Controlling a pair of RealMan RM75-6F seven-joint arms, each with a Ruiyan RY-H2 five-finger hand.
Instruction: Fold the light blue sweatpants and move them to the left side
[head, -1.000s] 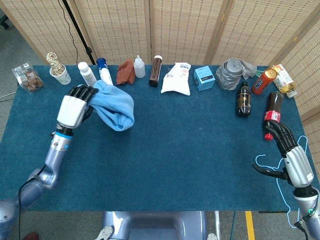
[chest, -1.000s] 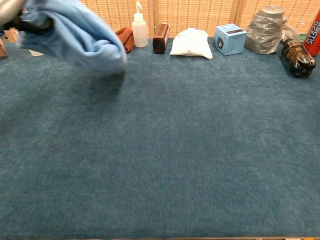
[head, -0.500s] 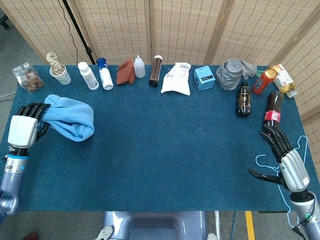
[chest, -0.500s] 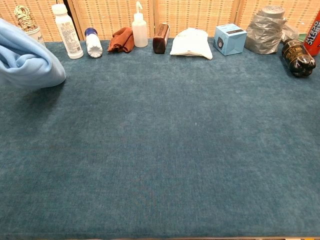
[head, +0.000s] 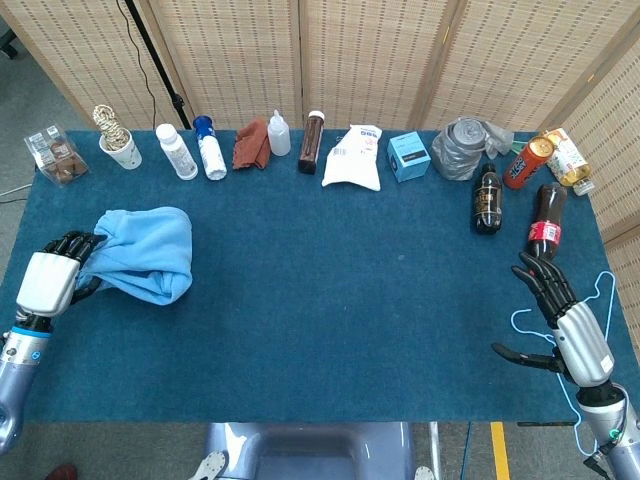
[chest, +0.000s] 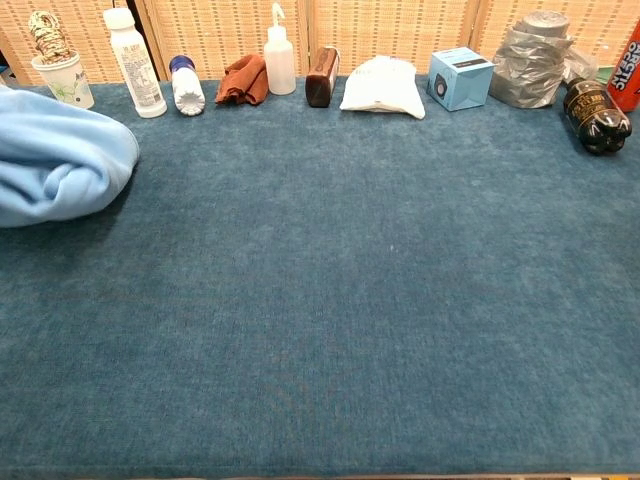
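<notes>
In the head view, the folded sweatpants (head: 146, 255) lie bunched on the left part of the blue table (head: 340, 300), near its left edge. The left hand (head: 52, 277) sits at that edge with its dark fingers (head: 78, 243) curled into the left end of the cloth, holding it. The right hand (head: 565, 320) hangs over the table's right edge, well apart from the sweatpants, fingers spread and holding nothing; a pale blue hanger (head: 560, 345) lies under and beside it. Along the far edge stand a paper cup (head: 120, 148), a white bottle (head: 175, 151), a lying blue-capped bottle (head: 208, 148), a rust-coloured rag (head: 250, 143), a squeeze bottle (head: 279, 133), a white bag (head: 353, 157), a blue box (head: 408, 156) and a grey wrapped bundle (head: 465, 146). Two dark bottles (head: 487, 198) lie near the right side.

In the chest view, the sweatpants (chest: 60, 165) rest on the table (chest: 350, 320) at the left border of the picture, partly cut off. Neither hand shows here. The cup (chest: 58, 68), white bottle (chest: 132, 62), rag (chest: 240, 80), bag (chest: 382, 86) and box (chest: 460, 78) line the back edge.
</notes>
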